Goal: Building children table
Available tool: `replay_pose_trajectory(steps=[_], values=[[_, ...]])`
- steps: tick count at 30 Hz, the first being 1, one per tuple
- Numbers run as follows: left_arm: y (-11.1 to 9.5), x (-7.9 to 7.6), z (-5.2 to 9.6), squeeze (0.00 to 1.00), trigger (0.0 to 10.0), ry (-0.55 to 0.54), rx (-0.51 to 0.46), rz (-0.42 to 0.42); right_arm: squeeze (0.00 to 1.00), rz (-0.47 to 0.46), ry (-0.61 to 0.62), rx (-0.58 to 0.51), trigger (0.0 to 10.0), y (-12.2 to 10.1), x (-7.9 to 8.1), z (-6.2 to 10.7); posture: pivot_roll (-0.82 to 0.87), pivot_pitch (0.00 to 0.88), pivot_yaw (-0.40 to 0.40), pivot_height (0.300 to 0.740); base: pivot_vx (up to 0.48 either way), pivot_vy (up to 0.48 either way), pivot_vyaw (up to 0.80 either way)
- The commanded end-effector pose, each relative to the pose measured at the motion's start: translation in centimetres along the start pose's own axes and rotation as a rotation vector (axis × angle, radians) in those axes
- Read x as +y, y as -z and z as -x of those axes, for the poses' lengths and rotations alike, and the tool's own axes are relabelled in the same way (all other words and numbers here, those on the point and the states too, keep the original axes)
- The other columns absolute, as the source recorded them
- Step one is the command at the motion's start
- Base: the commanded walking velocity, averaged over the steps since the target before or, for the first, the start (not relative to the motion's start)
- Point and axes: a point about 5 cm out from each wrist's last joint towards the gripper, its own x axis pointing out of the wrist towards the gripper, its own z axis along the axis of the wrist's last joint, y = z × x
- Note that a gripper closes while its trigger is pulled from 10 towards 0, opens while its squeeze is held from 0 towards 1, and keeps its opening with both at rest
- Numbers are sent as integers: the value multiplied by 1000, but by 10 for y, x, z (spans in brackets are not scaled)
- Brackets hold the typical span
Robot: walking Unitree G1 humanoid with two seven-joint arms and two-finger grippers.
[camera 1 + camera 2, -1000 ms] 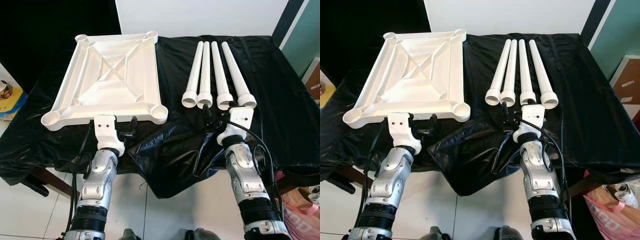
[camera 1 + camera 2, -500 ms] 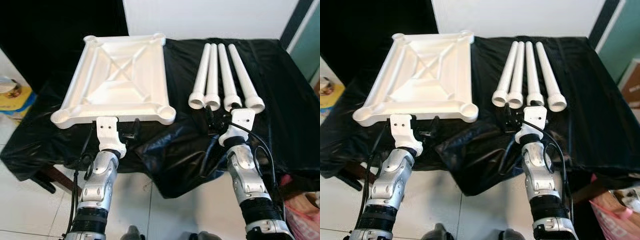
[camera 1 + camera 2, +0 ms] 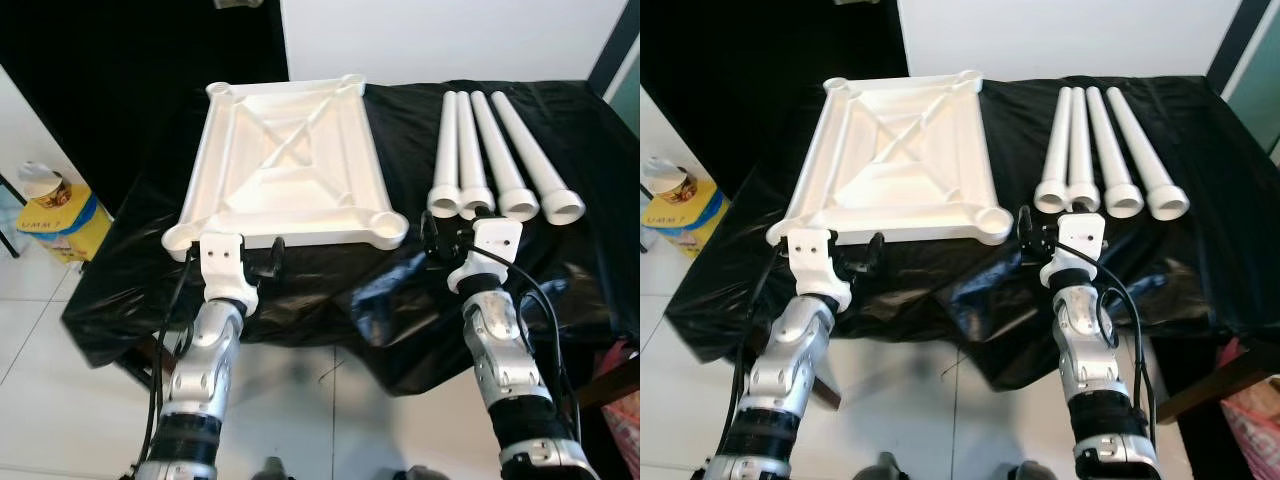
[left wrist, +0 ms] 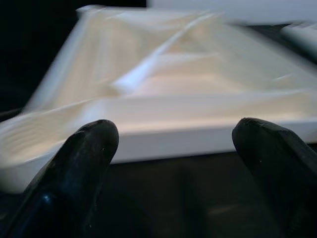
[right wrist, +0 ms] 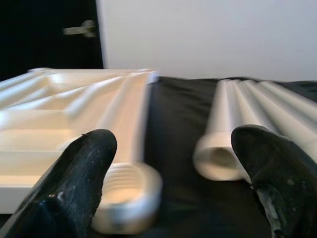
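The white table top point(image 3: 290, 170) lies upside down on the black-draped table, with a round socket at each corner. Several white tapered legs point(image 3: 495, 150) lie side by side to its right, open ends toward me. My left gripper point(image 3: 250, 262) is open at the top's near edge point(image 4: 188, 129), not touching it. Held open near the table's front, my right gripper point(image 3: 440, 235) faces the gap between the top's near right corner socket point(image 5: 126, 191) and the leftmost leg point(image 5: 220, 153). Nothing lies between either pair of fingers.
Black plastic sheeting point(image 3: 420, 300) covers the table and hangs over its front edge. A yellow box with a cup on it point(image 3: 55, 205) stands on the tiled floor at the left. A white wall rises behind the table, and a pink bag point(image 3: 1252, 410) sits low on the right.
The whole picture has shifted right, so the camera has moved left. My right gripper now faces the gap beside the top's corner rather than the leg ends. Both grippers stay open.
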Motion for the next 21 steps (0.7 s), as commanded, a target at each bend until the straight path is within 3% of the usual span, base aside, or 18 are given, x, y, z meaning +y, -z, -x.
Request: replay_pose_trajectory(steps=[1,7,21], values=[[1,-1,0,0,10000,-8,3,3,0,8,5,6,10000,2,-4,1,-1,49,20,740,0,0,0],[-3,-7,0,0,10000,29,-29,-27,0,32,15,1,10000,1,-6,0,1,47,15,740,0,0,0],[-14,-10,2,0,10000,120,-69,-3,0,64,103,-12,10000,-2,-18,-3,-1,54,13,740,0,0,0]])
